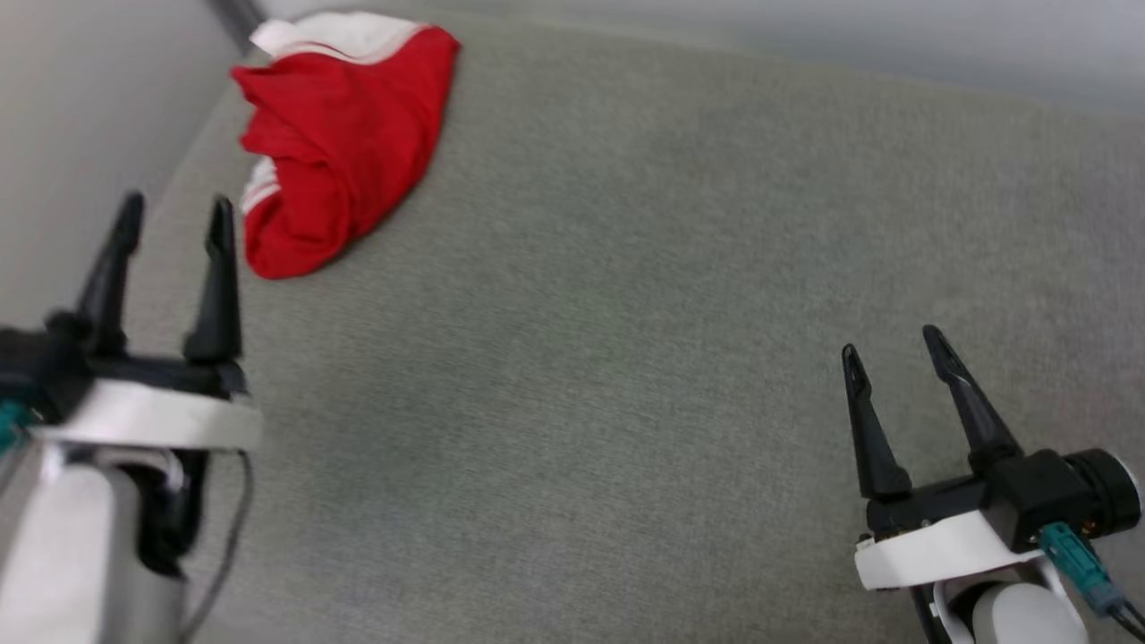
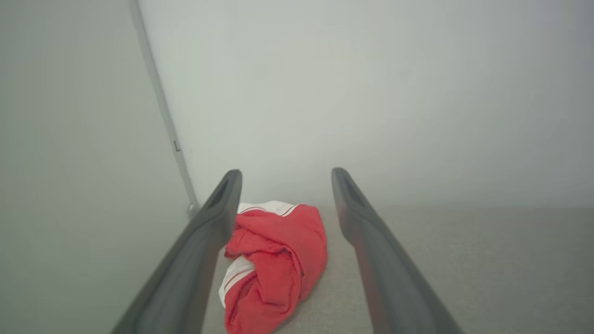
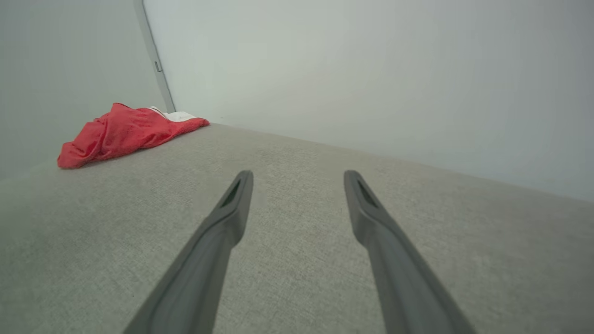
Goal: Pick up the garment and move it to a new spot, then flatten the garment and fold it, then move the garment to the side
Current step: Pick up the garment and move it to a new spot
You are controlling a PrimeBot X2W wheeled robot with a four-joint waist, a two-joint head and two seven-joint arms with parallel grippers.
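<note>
Grey fabric counter, pale walls at left and far edges. Garment crumpled in far left corner. Left pincer, right pincer released, empty; open counter between them

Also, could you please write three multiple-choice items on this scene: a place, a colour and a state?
1. Where on the grey surface does the garment lie? A. far left corner B. centre C. near right edge
2. What is its main colour? A. blue B. red C. green
3. How is the left gripper? A. open B. shut on the garment C. shut, empty
Answers: 1 A, bunched in that corner; 2 B, red cloth, white trim; 3 A, fingers apart, nothing held.
</note>
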